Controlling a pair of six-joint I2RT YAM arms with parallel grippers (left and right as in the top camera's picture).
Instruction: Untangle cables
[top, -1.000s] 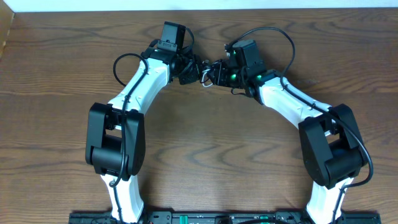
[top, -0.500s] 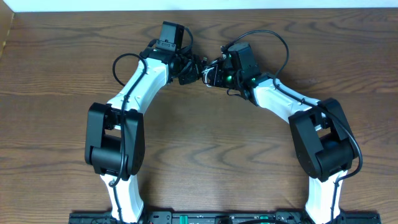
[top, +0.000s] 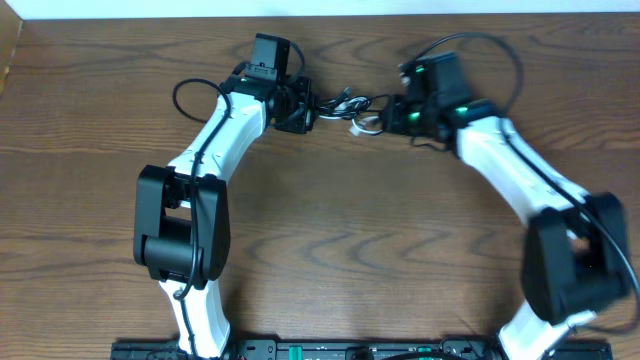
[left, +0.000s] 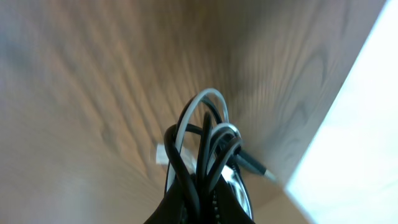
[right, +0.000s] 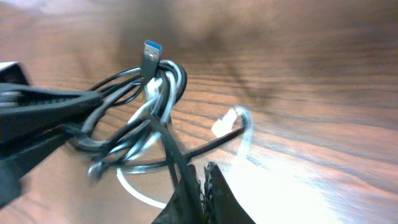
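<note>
Your left gripper (top: 310, 108) is clamped shut on the looped cables (top: 345, 103), toward the table's (top: 330, 230) far side. Your right gripper (top: 382, 117), closed, apparently pinches the black cable (right: 176, 155). Pulling apart could cinch the knot or slip a cord free.

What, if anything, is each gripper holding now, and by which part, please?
The left gripper pinches looped black and white cables; the right gripper pinches one black cable strand.
</note>
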